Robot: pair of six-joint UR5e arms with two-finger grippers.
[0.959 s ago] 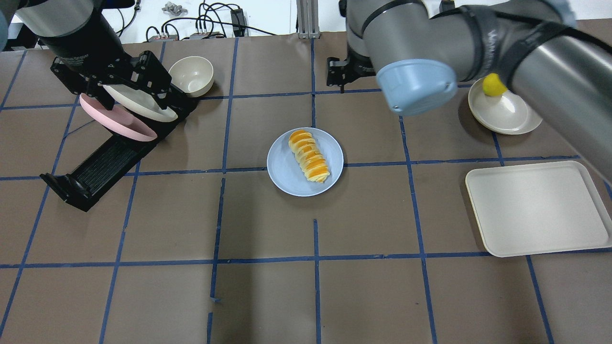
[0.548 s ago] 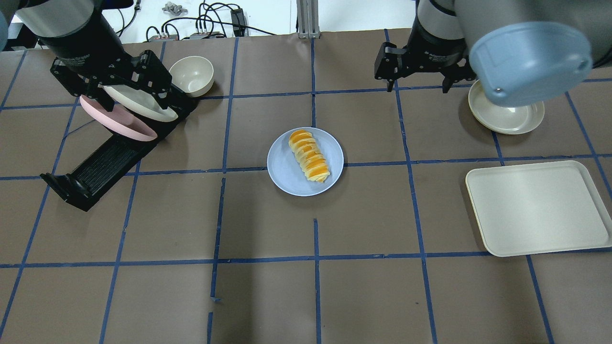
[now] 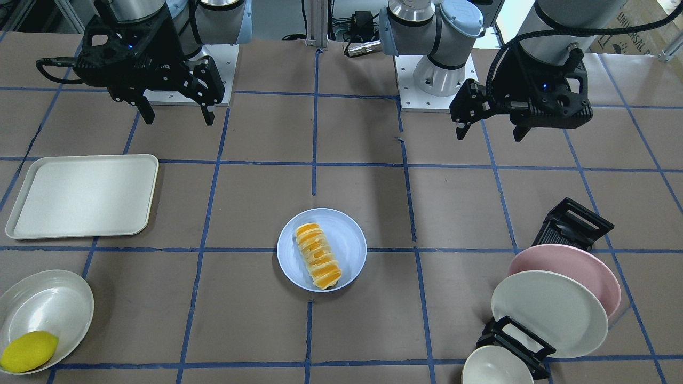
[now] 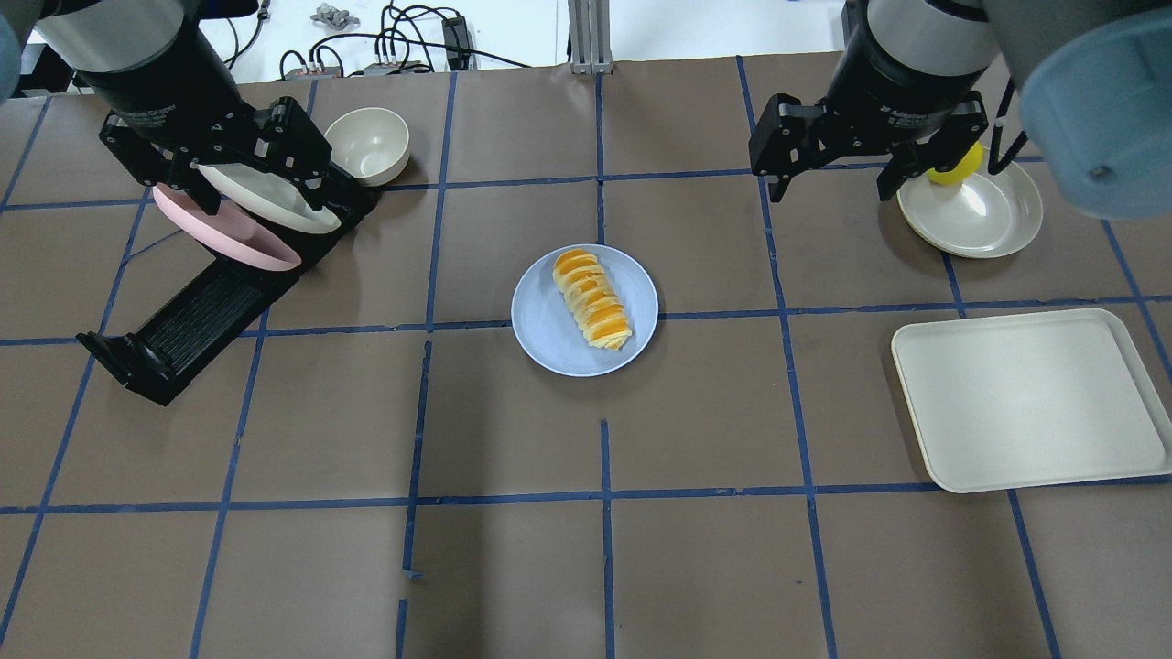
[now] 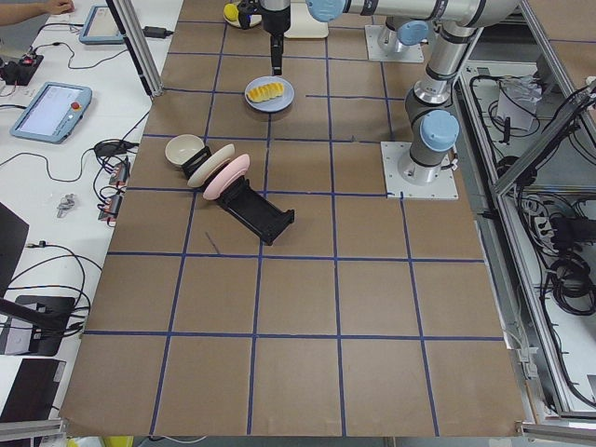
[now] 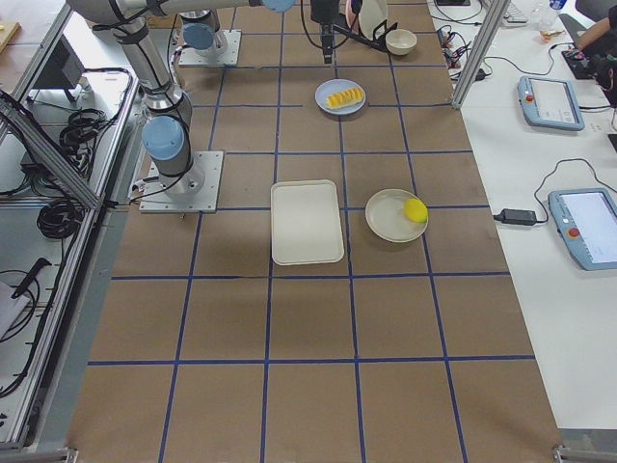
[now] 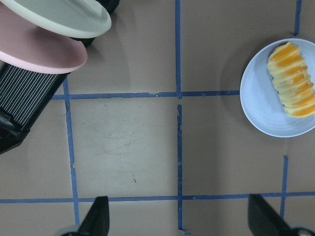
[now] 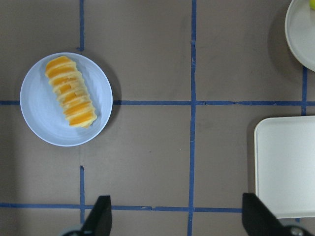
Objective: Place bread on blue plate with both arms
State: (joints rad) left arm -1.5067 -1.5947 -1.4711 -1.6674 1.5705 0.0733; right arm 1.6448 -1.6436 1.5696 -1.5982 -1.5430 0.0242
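Striped orange-and-pale ridged bread loaf (image 3: 318,256) lies lengthwise inside round pale lavender-blue plate (image 3: 349,242), slightly toward one rim, nothing touching it. Placement looks complete. Farther back: black left gripper (image 3: 488,133) and black right gripper (image 3: 177,117), both with jaws spread, empty, raised, well apart from plate. Best now: pull away high, no sweep over plate, no nudging loaf.
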